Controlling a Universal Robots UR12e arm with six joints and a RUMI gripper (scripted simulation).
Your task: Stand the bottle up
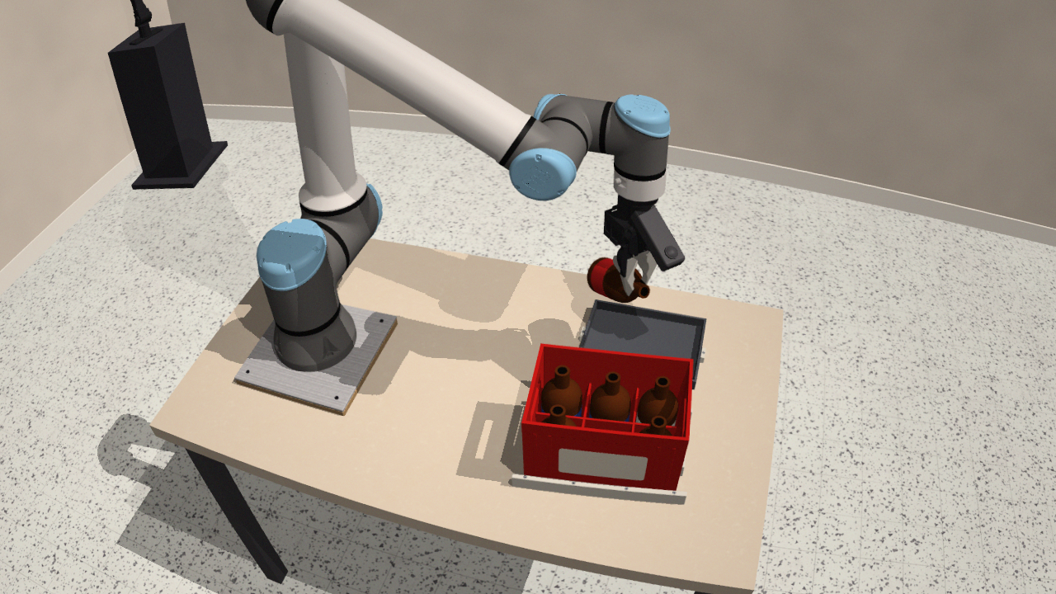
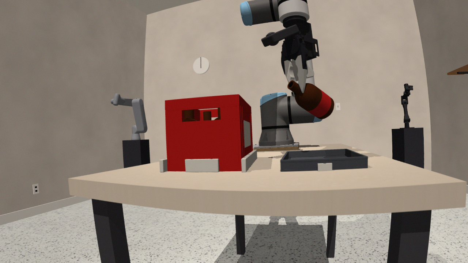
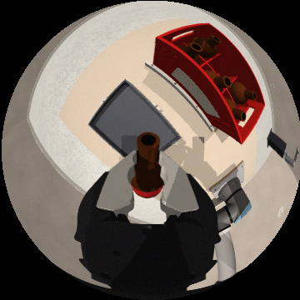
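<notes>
Looking along the exterior view, with 12 o'clock straight ahead of you, the front edge of the desk (image 1: 413, 443) (image 2: 261, 187) (image 3: 87, 96) is nearest. At 11 o'clock you have the red crate (image 1: 542, 443) (image 2: 202, 140) (image 3: 167, 54), upright on the desk with pale rails (image 1: 598, 490) (image 2: 202, 165) (image 3: 179, 89) beside its foot; five brown bottles (image 1: 610, 398) (image 2: 188, 115) (image 3: 239, 92) show in its divided compartments. At 1 o'clock sits the dark tray (image 1: 649, 332) (image 2: 301, 165) (image 3: 125, 112), apart from the crate. Higher up at 1 o'clock, your end effector (image 1: 637, 284) (image 2: 301, 90) (image 3: 147, 150) is grasping the task bottle (image 1: 616, 286) (image 2: 310, 98) (image 3: 148, 156) near its neck. That bottle is off the tray and outside the crate, tilted, its mouth up towards 10 o'clock and its red-banded base down towards 4 o'clock. Past it, nearly at 12 o'clock, your arm stands on a metal plate (image 1: 258, 384) (image 3: 241, 167). Farther off, a grey arm (image 2: 138, 114) stands on a black pedestal at 11 o'clock and a black arm (image 2: 405, 107) on another at 1 o'clock, with a round clock (image 2: 200, 65) on the back wall just left of 12 o'clock.
</notes>
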